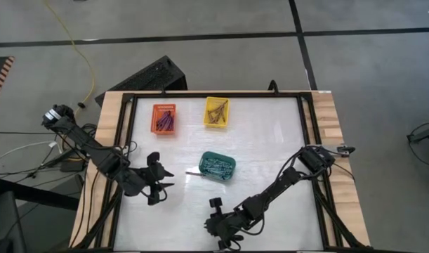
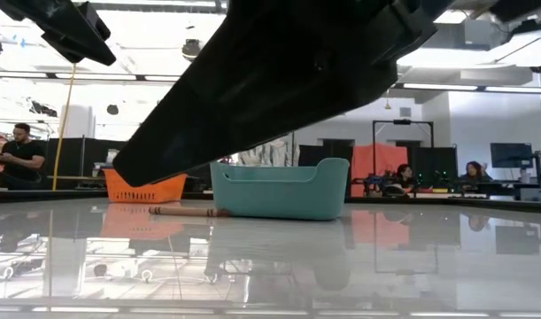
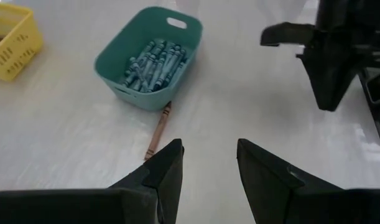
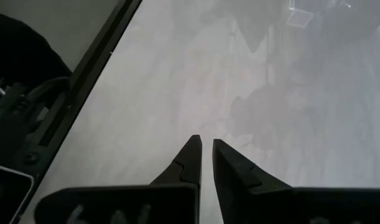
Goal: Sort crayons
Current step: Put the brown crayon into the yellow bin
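One crayon (image 3: 157, 130) lies loose on the table just at nine o'clock of the teal basket (image 1: 218, 166). The left gripper (image 1: 162, 180), fingers apart and empty, hovers near it. It should square its fingers across the shaft and descend. The right gripper (image 4: 206, 155), fingers nearly together and empty, waits at six o'clock.

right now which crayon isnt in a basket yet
The brown-red crayon lying alone on the table beside the teal basket, just ahead of the open left gripper. All other crayons sit inside baskets.
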Controlling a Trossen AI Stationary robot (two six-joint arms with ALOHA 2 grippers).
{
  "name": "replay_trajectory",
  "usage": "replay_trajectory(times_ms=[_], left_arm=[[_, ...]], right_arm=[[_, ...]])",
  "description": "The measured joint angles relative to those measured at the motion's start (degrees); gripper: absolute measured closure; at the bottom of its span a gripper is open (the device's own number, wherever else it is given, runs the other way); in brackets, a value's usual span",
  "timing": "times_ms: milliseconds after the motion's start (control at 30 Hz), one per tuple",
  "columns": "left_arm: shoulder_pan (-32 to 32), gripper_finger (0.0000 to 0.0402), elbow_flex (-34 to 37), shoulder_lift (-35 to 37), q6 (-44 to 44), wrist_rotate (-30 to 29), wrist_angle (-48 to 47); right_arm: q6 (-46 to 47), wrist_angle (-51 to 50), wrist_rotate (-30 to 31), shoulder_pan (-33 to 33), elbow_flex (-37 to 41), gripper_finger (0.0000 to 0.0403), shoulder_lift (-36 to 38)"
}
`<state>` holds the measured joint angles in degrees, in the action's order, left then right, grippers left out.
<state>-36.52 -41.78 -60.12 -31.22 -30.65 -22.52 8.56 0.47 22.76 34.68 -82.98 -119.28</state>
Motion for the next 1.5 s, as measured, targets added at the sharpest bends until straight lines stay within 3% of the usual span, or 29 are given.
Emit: replay_trajectory(times_ms=[467, 633, 833, 1200, 1500], left_arm=[[-3.16, 0.0262, -0.02, -0.22, -0.99, 0.06, 0.22], [-2.7, 0.0262, -0.07, -5.4, 0.66, 0.69, 2.69], [3.14, 0.0262, -0.73, -13.38, 4.08, 2.17, 1.98], [15.97, 0.0262, -0.74, -14.5, 17.06, 15.39, 3.45], [23.57, 0.0262, -0.7, -23.06, 22.14, 22.76, 7.21]], right_arm=[[0.42, -5.84, -0.13, 2.46, 0.0, 0.0354, 0.97], [1.05, -6.56, 1.37, 4.05, 0.0, 0.0354, 2.46], [1.66, -6.48, 4.12, 5.85, 0.0, 0.0342, 4.87], [6.49, -10.18, 6.1, 8.29, 0.0, 0.0262, 7.13], [8.54, -11.79, 7.43, 9.72, 0.0, 0.0257, 7.15]])
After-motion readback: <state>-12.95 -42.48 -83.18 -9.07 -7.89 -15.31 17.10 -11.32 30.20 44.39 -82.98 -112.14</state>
